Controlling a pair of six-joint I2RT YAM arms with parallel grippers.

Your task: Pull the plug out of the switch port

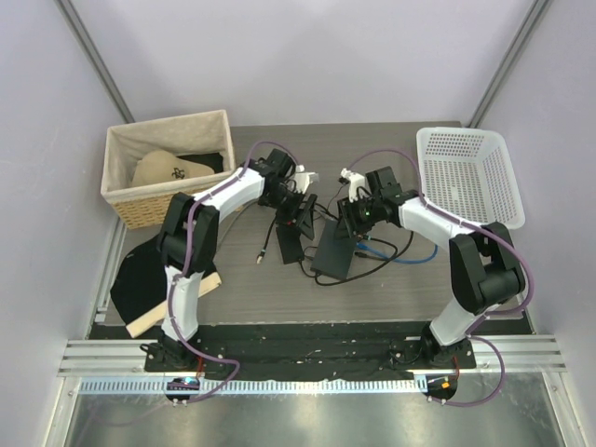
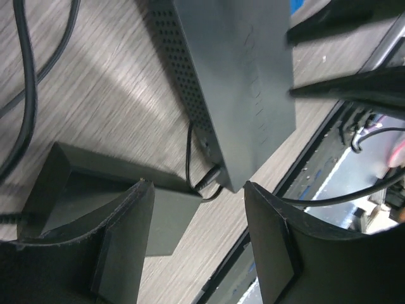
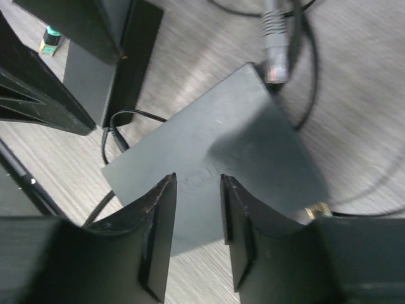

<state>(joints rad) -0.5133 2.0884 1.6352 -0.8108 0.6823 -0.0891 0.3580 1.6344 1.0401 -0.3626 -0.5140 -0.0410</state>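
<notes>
The flat black switch box lies on the table's middle and shows in the right wrist view and the left wrist view. The plug, grey-booted with a clear tip, touches the box's far edge; I cannot tell whether it sits in a port. Its dark cable runs off behind the box. My right gripper is open with a narrow gap, empty, just above the box's top. My left gripper is open wide and empty, over the table between the box and the adapter brick.
A thin black cord plugs into the box's near corner. The adapter brick lies left of the box. A wicker basket stands back left, a white plastic basket back right, and a black cloth front left.
</notes>
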